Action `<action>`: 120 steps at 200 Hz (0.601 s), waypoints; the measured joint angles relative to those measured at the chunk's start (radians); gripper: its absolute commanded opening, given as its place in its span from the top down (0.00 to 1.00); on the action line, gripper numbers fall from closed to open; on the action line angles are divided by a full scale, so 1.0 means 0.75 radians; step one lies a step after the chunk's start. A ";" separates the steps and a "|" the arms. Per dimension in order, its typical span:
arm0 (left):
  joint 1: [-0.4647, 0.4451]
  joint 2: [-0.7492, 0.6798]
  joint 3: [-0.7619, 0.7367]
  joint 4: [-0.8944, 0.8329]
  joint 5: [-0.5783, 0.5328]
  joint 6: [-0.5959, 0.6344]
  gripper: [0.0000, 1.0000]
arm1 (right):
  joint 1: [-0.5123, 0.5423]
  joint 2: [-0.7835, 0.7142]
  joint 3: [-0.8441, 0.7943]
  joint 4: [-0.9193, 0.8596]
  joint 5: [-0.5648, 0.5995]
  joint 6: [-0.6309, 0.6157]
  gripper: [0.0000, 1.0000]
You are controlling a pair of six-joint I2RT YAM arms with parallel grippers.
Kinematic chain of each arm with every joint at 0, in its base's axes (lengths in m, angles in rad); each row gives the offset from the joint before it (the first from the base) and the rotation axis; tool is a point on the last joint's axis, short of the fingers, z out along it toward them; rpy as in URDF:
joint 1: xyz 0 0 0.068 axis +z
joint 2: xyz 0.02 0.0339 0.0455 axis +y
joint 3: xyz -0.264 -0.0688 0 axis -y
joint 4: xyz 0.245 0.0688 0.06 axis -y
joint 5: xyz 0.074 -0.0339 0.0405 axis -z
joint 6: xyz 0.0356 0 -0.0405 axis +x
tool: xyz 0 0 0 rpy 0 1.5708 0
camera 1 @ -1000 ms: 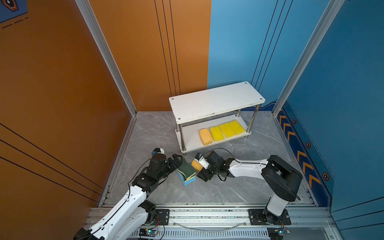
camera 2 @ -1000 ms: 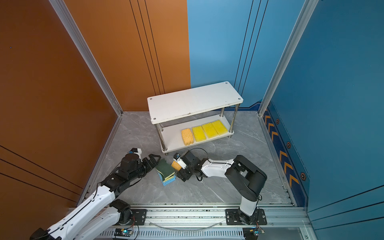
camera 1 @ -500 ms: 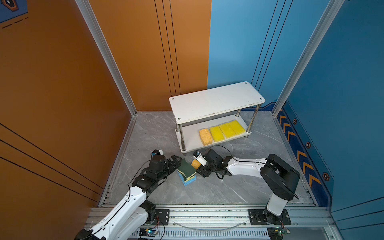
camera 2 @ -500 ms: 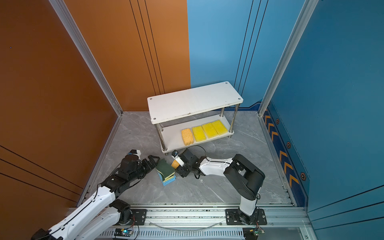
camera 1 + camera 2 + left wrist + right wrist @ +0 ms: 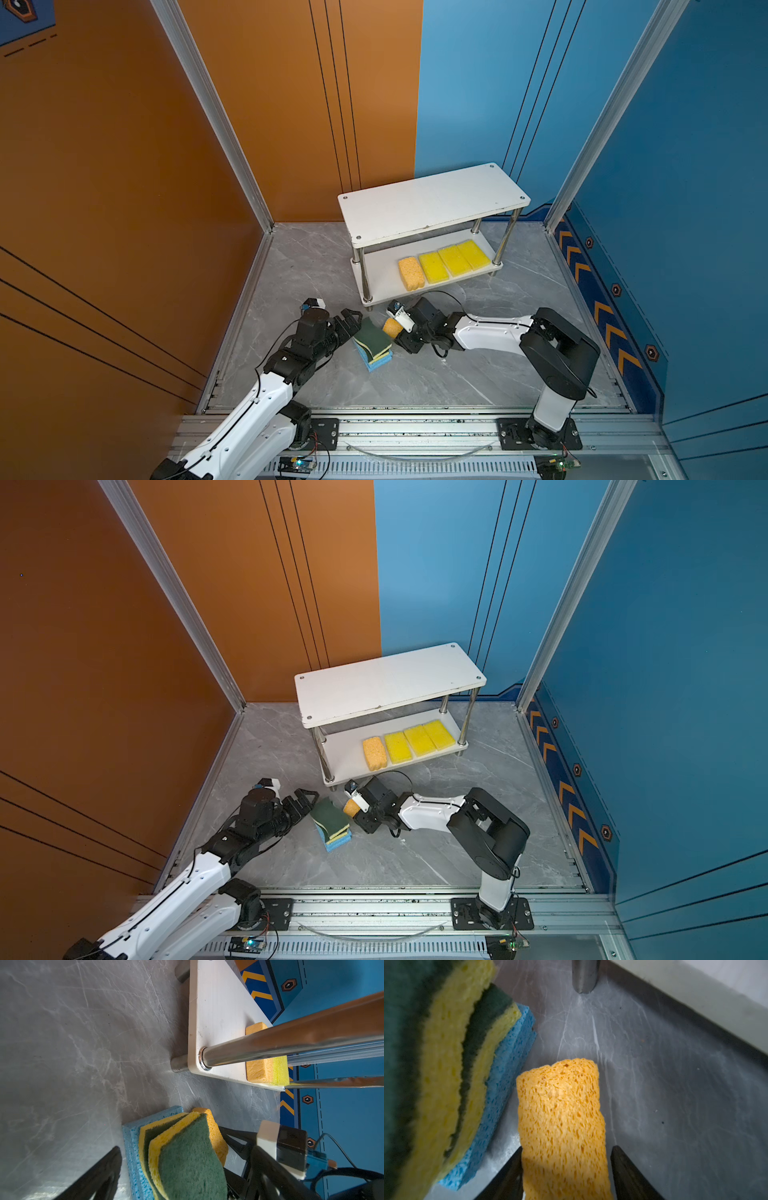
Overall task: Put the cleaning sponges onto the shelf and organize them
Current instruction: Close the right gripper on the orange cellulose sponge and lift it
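- The left tool point(image 5: 355, 323) has its black fingers apart, just beside the sponge stack point(image 5: 374, 345) on the grey marble-patterned bench point(image 5: 415, 374).
- The stack holds two wavy-edged yellow sponges with coarse dark green tops point(image 5: 187, 1157), tilted over two light blue cellular sponges point(image 5: 131, 1147).
- The right tool point(image 5: 566, 1148) has one finger on each side of a porous orange sponge point(image 5: 560, 1109) standing on edge beside the stack. It is not yet clamped firmly.
- The shelf point(image 5: 432, 203) has two white boards with rounded corners on chrome posts.
- Its lower board point(image 5: 378, 274) carries a second orange sponge point(image 5: 410, 273) and three bright yellow sponges point(image 5: 454, 259) in one row.
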 measured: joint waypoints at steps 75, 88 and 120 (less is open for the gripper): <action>-0.001 0.012 -0.001 0.006 0.004 -0.001 0.02 | -0.019 0.022 0.000 -0.013 -0.001 0.008 0.46; -0.001 0.012 -0.001 0.006 0.004 -0.001 0.03 | -0.029 0.022 0.000 -0.013 -0.005 0.015 0.49; -0.001 0.013 -0.001 0.006 0.004 -0.001 0.02 | -0.069 0.022 0.001 -0.012 -0.041 0.045 0.53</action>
